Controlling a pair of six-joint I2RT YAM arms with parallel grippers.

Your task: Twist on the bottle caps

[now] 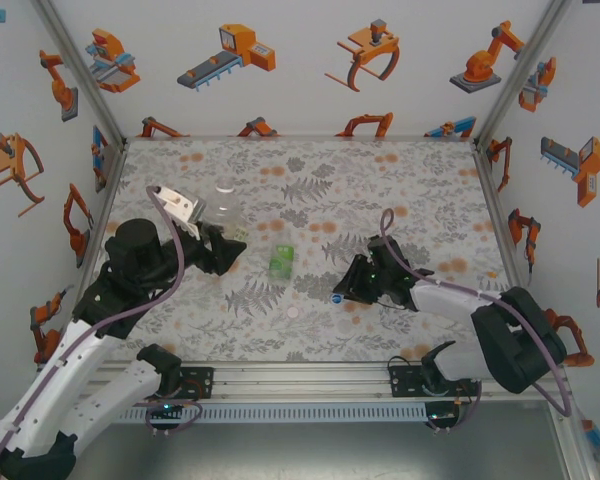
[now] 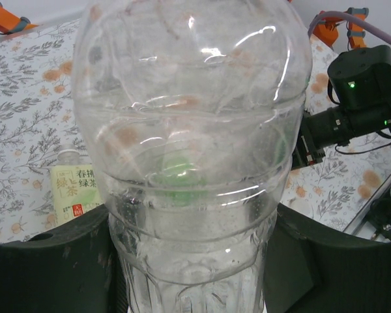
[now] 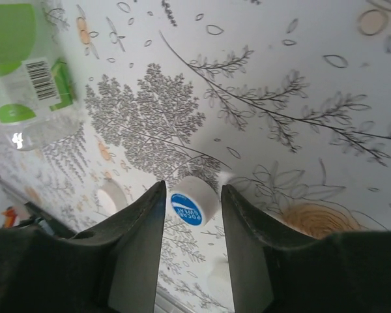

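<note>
lighting's bright, soft and even everywhere, barely any shadows in the overhead view. left wrist cam: the clear bottle (image 2: 189,150) is so close it goes soft, white glare streaks around 1 o'clock. right wrist cam is sharp mid-frame, dark fingers (image 3: 133,254) blurry toward 6 o'clock.

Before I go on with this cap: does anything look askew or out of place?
The white round plastic cap with a blue logo between the jaws of the right gripper looks flat on the table, logo face up. Nothing stands out.
</note>
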